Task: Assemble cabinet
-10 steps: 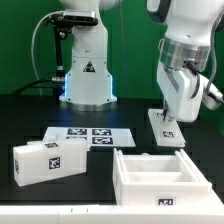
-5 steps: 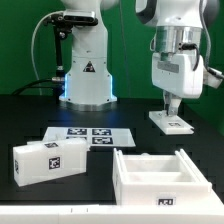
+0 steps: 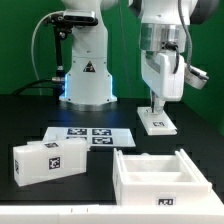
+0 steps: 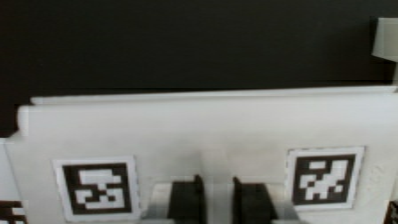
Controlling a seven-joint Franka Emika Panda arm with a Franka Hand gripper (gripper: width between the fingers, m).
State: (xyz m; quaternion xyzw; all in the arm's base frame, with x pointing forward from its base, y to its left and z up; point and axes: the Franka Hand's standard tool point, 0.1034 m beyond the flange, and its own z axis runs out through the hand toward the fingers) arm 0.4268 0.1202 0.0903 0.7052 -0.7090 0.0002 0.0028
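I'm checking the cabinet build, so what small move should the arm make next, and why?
Probably carry the white panel toward the cabinet. The gripper is shut on the panel, which sits apart from the cabinet, and the cabinet lies with its open side up.

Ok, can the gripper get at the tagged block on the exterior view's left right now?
Probably not yet. The gripper looks shut on a flat white panel, so it would have to put that down first. Otherwise the way to the block seems free; only the flat marker board lies between.
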